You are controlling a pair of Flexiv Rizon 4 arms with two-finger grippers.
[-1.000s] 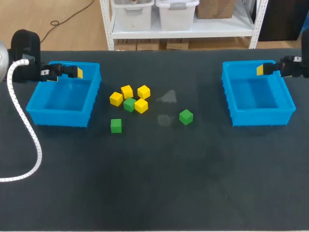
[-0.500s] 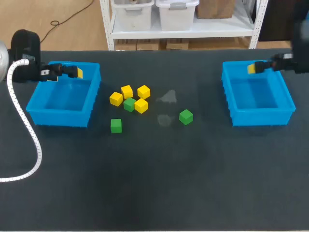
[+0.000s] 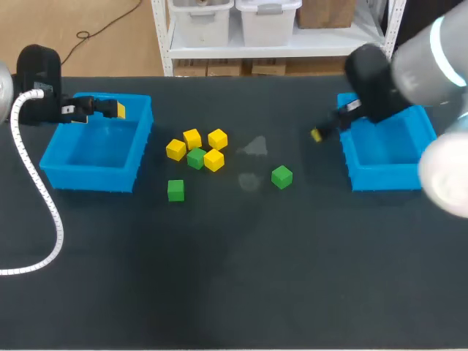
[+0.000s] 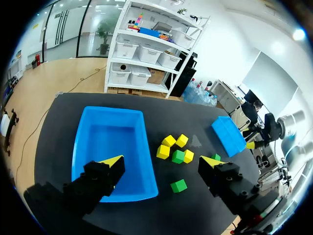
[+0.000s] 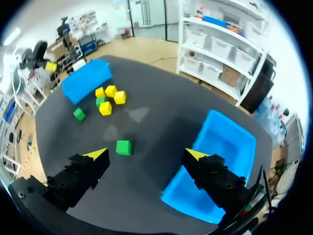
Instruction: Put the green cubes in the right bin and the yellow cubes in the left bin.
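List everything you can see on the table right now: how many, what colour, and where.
yellow cubes: four, yellow, clustered on the table between the bins, nearer the left one.
green cubes: three, green; one within the yellow cluster, one alone in front of it, one alone toward the right bin.
left bin: one, blue, table's left side.
right bin: one, blue, table's right side.
table: one, black top.
smudges: two, pale, near the table's middle.
left gripper: one, yellow-tipped, open, over the left bin's far rim.
right gripper: one, yellow-tipped, open, over the table beside the right bin, on its cube side.
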